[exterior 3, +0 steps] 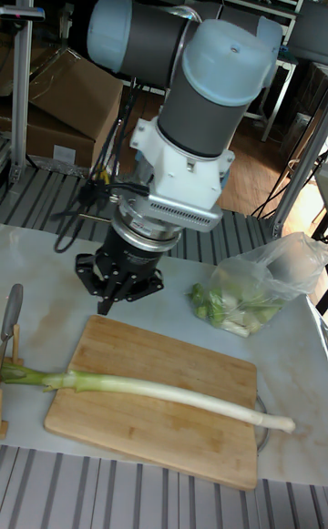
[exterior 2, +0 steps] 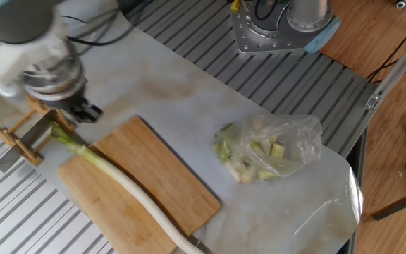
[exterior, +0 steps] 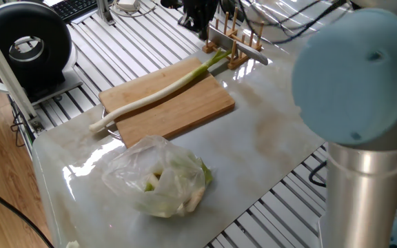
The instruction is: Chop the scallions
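Note:
One long scallion [exterior: 158,91] lies uncut and diagonal on the wooden board [exterior: 185,114], white root end past the near edge, green tip by the rack. The other fixed view shows the scallion [exterior 2: 129,190] on the board [exterior 2: 157,176], and the tall fixed view shows the scallion [exterior 3: 164,390] across the board [exterior 3: 155,429]. My gripper [exterior 2: 84,113] hovers, blurred, just beyond the board's far corner, near the green tip. It appears only slightly open and empty in the tall fixed view [exterior 3: 118,297]. In one fixed view the gripper [exterior: 200,21] is dark, at the top edge.
A wooden rack [exterior: 234,43] holding a knife [exterior 3: 11,310] stands beside the scallion's green tip. A clear plastic bag of pale green vegetable pieces [exterior 2: 270,152] lies on the marble slab [exterior: 274,138]. The arm's large joint [exterior: 353,69] blocks the right side.

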Robot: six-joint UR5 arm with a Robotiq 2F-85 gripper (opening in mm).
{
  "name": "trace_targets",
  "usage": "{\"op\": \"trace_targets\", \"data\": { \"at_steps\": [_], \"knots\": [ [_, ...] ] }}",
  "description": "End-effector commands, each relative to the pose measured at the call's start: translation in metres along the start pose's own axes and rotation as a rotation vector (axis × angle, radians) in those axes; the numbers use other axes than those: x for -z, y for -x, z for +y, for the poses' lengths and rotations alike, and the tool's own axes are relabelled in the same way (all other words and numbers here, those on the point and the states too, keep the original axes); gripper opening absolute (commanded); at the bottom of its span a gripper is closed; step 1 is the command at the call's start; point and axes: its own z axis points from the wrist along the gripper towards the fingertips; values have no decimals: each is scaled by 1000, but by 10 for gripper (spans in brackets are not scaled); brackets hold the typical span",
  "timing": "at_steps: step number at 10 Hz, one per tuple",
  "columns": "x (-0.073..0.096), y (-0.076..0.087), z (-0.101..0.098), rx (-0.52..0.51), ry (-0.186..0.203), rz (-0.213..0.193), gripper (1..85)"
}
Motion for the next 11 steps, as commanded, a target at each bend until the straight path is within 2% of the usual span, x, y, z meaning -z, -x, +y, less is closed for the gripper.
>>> {"op": "trace_targets", "data": {
  "at_steps": [1, 3, 5, 6, 7, 9, 11],
  "knots": [
    [-7, 28, -41, 72, -15, -46, 353],
    [-19, 34, -46, 68, 19, -31, 440],
    [-24, 29, -64, 49, -28, -4, 440],
    [-24, 26, -69, 50, -37, 5, 440],
    [-25, 26, -72, 49, -43, 8, 440],
    [-37, 32, -71, 45, -24, 1, 433],
    [-47, 37, -81, 45, -49, -4, 430]
  ]
}}
